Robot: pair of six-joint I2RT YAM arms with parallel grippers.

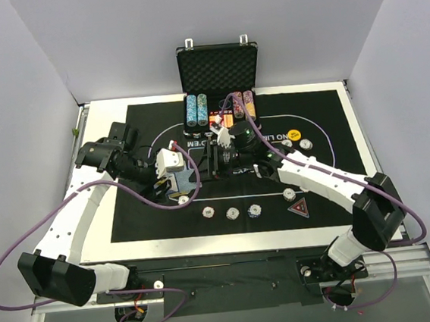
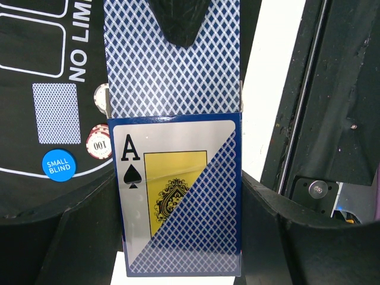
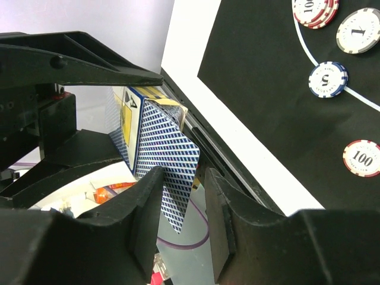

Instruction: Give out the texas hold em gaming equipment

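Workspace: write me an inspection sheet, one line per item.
Surface: black mat on white table.
Job's things: deck held up, one card sticking out; chips, triangular marker and yellow disc on the mat.
Clutter: open case with chip columns at the far edge.
End effectors: left end effector shut on deck; right end effector closing on the card's corner.
Cables: purple cables in loose loops, one over the mat.
Surroundings: pale walls on three sides.
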